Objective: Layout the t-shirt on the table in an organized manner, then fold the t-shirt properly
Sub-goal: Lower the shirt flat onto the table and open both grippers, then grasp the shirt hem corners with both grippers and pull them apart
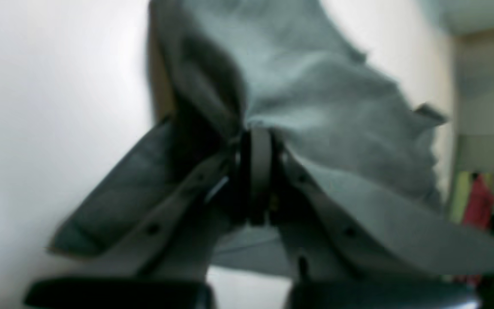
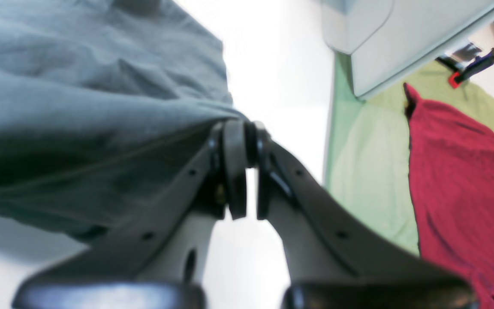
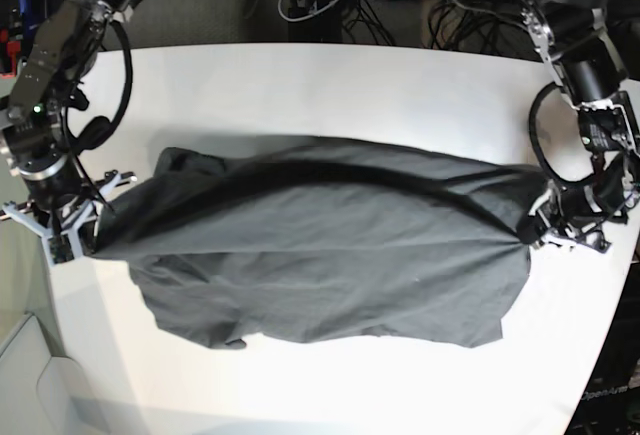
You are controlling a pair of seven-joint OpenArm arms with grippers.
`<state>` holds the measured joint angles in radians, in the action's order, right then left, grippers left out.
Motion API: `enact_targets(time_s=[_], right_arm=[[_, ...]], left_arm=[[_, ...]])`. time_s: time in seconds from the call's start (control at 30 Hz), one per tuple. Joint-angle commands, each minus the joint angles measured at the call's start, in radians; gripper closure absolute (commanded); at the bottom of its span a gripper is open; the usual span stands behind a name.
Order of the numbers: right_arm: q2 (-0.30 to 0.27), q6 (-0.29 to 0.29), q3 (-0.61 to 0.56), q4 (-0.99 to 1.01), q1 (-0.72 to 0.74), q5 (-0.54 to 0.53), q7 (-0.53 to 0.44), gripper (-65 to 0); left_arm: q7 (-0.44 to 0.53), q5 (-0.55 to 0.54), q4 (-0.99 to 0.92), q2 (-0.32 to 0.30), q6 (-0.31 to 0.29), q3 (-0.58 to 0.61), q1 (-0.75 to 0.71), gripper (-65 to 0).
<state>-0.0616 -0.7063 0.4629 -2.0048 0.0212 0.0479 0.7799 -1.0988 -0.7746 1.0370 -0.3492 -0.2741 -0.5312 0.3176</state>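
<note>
- Table: white top, wide bare margin on all sides of the cloth; room to spread w/o repositioning.
- T-shirt: dark grey, stretched across table centre between the 2 arms; taut ridge along the upper edge, lower part sagging onto the surface in loose folds. Sleeves/neck not distinguishable.
- Step in hand, judged: layout phase, step 1 of 2. Shirt is pulled wide but not yet flat; fold not begun.
- Next move calls for: both arms lowering evenly and keeping tension so the ridge settles flat, then release. Uneven descent would likely leave wrinkles in the lower half.
- Left gripper: jaws nearly closed, pinching a bunched fold of shirt; cloth fans away above and to both sides of the tips. In base view it sits at the shirt's right end.
- Right gripper: jaws narrow, clamped on the shirt edge; cloth runs off to 1 side only, other side bare table. Base view: shirt's left end.
</note>
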Motion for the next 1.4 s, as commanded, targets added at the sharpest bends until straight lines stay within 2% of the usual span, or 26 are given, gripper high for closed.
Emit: enact_targets(time_s=[0.0, 0.17, 0.4, 0.67, 0.73, 0.9, 0.93, 1.0, 1.1, 1.17, 1.27, 1.33, 1.37], right_arm=[[-0.011, 0.008, 0.006, -0.018, 0.006, -0.004, -0.026, 0.0], [-0.05, 0.008, 0.009, -0.02, -0.045, -0.007, -0.027, 0.0], [-0.068, 0.008, 0.004, -0.018, -0.132, -0.001, -0.027, 0.0], [-0.085, 0.008, 0.006, -0.017, -0.137, 0.0, -0.021, -1.5], [-0.111, 0.008, 0.004, -0.017, -0.139, 0.0, -0.021, -6.0], [-0.148, 0.008, 0.007, -0.017, -0.14, 0.0, -0.023, -24.7], [-0.159, 0.008, 0.007, -0.017, -0.14, 0.0, -0.024, -27.1], [-0.166, 0.008, 0.009, -0.017, -0.134, 0.0, -0.026, -28.7], [-0.185, 0.008, 0.043, -0.017, -0.126, -0.004, -0.029, -28.5], [-0.186, 0.008, 0.044, -0.014, -0.073, -0.001, -0.029, -25.5], [-0.162, 0.008, 0.043, 0.051, 0.024, -0.001, -0.027, -12.0], [-0.129, 0.008, 0.041, 0.141, 0.116, 0.0, -0.024, -1.5], [-0.119, 0.008, 0.038, 0.21, 0.156, 0.0, -0.026, 0.0]], left_arm=[[-0.005, -0.024, -0.004, -0.038, -0.007, 0.029, 0.033, -0.4], [-0.028, -0.032, -0.025, -0.086, -0.007, 0.159, 0.025, -0.4], [-0.033, -0.033, -0.021, -0.107, -0.007, 0.171, 0.022, -0.8], [-0.034, -0.036, -0.011, -0.121, -0.009, 0.171, 0.024, -2.2], [-0.037, -0.036, 0.022, -0.121, -0.009, 0.173, 0.024, -8.8], [-0.132, -0.033, 0.119, -0.123, -0.009, 0.165, 0.022, -35.6], [-0.142, -0.035, 0.138, -0.123, -0.009, 0.164, 0.022, -38.3], [-0.162, -0.035, 0.179, -0.123, -0.009, 0.162, 0.012, -39.3], [-0.146, -0.033, 0.225, -0.135, -0.009, 0.133, -0.002, -39.4], [-0.108, -0.035, 0.233, -0.132, -0.009, 0.081, -0.002, -39.4], [-0.007, -0.032, 0.227, -0.12, -0.004, 0.047, 0.018, -39.3], [0.075, -0.007, 0.214, -0.083, 0.0, 0.087, 0.058, -38.3], [0.107, 0.011, 0.197, -0.066, 0.0, 0.119, 0.073, -35.6]])
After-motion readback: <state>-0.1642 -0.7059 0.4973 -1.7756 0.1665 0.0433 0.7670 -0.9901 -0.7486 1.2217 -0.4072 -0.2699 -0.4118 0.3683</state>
